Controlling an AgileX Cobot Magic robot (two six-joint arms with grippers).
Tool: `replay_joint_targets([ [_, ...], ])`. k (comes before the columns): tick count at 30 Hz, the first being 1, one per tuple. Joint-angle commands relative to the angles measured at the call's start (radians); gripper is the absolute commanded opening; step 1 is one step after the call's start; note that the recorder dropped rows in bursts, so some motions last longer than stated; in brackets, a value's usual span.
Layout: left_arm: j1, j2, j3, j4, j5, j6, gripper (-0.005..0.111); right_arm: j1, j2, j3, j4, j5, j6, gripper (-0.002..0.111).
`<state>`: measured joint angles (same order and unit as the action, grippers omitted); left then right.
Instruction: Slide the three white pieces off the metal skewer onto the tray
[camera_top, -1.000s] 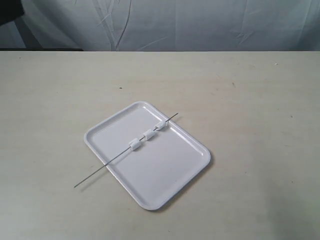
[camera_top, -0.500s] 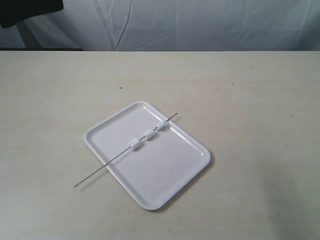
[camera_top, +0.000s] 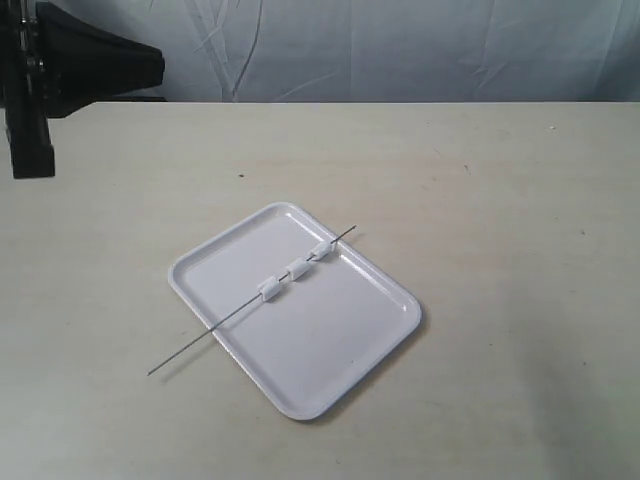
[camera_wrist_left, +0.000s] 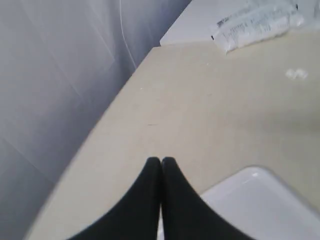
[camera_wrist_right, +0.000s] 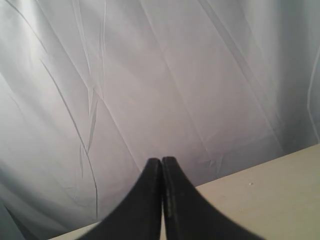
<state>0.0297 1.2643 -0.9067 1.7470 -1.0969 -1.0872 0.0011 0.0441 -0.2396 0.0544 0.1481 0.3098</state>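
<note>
A white tray (camera_top: 330, 350) lies in the middle of the table. The thin metal skewer (camera_top: 200, 345) rests slantwise across it, one end out over the table at the near left, the other past the tray's far rim. Three white pieces (camera_top: 293, 271) are threaded on it above the tray. The left arm (camera_top: 60, 60) shows at the far left, well away from the tray. Its gripper (camera_wrist_left: 161, 161) is shut and empty, with a corner of the tray (camera_wrist_left: 265, 200) beside it. My right gripper (camera_wrist_right: 161, 161) is shut and empty, facing the backdrop; the exterior view does not show it.
A grey cloth backdrop (camera_top: 400, 45) hangs behind the table's far edge. In the left wrist view a clear plastic packet (camera_wrist_left: 255, 22) lies on a white surface beyond the table. The beige table (camera_top: 500, 200) extends around the tray on all sides.
The left arm has come into the exterior view at the top left, moving rightward and down. The tray, skewer and pieces have not moved.
</note>
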Motion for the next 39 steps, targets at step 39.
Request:
replay_joint_targets([
  [39,-0.013,0.043,0.154,-0.003,-0.046,-0.661,0.0,0.062,0.002,-0.004,-0.001,0.04,-0.074,0.0],
])
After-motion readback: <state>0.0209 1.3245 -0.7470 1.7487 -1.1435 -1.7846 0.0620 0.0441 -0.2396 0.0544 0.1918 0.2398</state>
